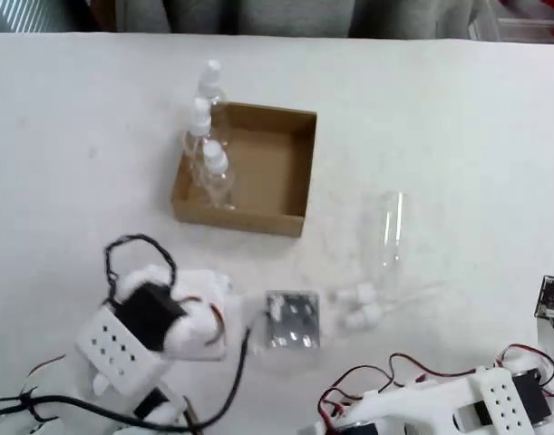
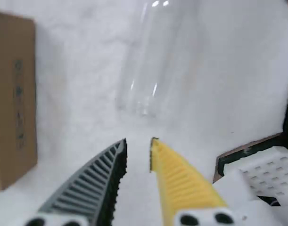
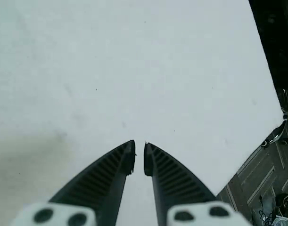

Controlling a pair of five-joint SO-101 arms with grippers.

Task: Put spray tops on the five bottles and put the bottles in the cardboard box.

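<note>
1. The left pincer [image 2: 138, 141] is open only a narrow way, with one grey finger and one yellow. It holds nothing and sits low over the bench [image 2: 238, 70].
2. Just past its tips an uncapped clear bottle [image 2: 151, 61] lies on its side on the bench, apart from the fingers.
3. The cardboard box [image 2: 14, 99] stands off to one side of this pincer, with its outer wall facing it.
4. The right pincer [image 3: 139, 143] is all but closed, its black tips nearly meeting. It grips nothing and has bare bench under it.
5. In the high view, the left arm [image 1: 140, 331] sits at the near left of the bench and the right arm [image 1: 458, 408] at the near right.
6. Two loose spray tops [image 1: 356, 294] [image 1: 364, 316] lie close together beside the near end of the lying bottle.
7. Three bottles with spray tops on stand upright in a row along the box's left wall.
   - The nearest bottle [image 1: 215, 172] and the middle bottle [image 1: 199, 127] are inside the box.
   - The farthest bottle [image 1: 210, 83] is at the far left corner. I cannot tell if it is inside or just behind the wall.
</note>
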